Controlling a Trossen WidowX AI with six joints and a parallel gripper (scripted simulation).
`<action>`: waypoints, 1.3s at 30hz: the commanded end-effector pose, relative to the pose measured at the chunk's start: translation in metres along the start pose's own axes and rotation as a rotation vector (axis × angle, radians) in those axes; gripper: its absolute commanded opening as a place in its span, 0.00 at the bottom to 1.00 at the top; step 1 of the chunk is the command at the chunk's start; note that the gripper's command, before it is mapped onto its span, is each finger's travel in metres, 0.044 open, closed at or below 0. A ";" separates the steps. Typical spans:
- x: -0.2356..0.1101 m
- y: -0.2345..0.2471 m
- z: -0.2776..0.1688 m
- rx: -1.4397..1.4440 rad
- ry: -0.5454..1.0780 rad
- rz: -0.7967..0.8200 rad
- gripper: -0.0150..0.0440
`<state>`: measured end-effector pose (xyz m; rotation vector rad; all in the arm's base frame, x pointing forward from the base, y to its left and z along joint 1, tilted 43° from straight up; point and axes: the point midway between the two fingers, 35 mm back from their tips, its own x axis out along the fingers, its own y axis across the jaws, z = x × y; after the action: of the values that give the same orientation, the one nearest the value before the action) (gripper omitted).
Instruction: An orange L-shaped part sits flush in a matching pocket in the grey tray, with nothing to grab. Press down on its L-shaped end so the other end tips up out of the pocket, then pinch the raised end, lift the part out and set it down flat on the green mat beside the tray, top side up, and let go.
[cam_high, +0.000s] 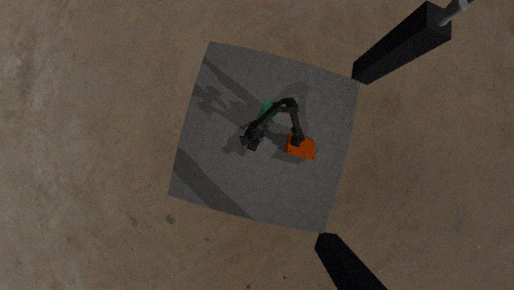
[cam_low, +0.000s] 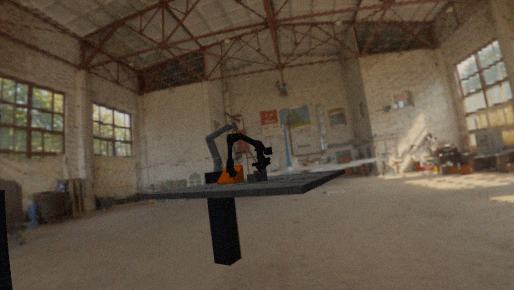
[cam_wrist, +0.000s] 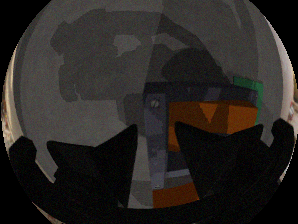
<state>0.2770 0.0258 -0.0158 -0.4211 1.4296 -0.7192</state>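
Observation:
The grey tray (cam_wrist: 156, 162) (cam_low: 256, 177) lies right of centre in the wrist view. The orange L-shaped part (cam_wrist: 192, 111) shows inside its walls, partly covered by the finger on the right; I cannot tell whether it is flush or slightly tipped. My gripper (cam_wrist: 156, 127) (cam_low: 261, 170) is partly open and empty, low over the tray. Its fingertips appear on either side of the tray's left wall in the wrist view. Whether a finger touches the part is unclear. The green mat (cam_wrist: 248, 81) (cam_high: 269, 106) lies along the tray's far right side. In the top view the arm hides the tray.
The arm's orange base plate (cam_high: 308, 151) (cam_low: 235, 172) (cam_wrist: 175, 196) is fixed on the grey table (cam_high: 280, 200) (cam_low: 280, 188). The arm bends over between that base and the tray. Its shadows darken the table around the tray.

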 end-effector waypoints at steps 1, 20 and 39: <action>0.008 -0.001 -0.001 -0.007 0.001 -0.006 0.56; 0.015 -0.001 -0.001 -0.002 0.000 -0.002 0.56; -0.048 0.008 0.002 -0.008 0.001 -0.001 0.56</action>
<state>0.2760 0.0425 -0.0090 -0.4434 1.4506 -0.7264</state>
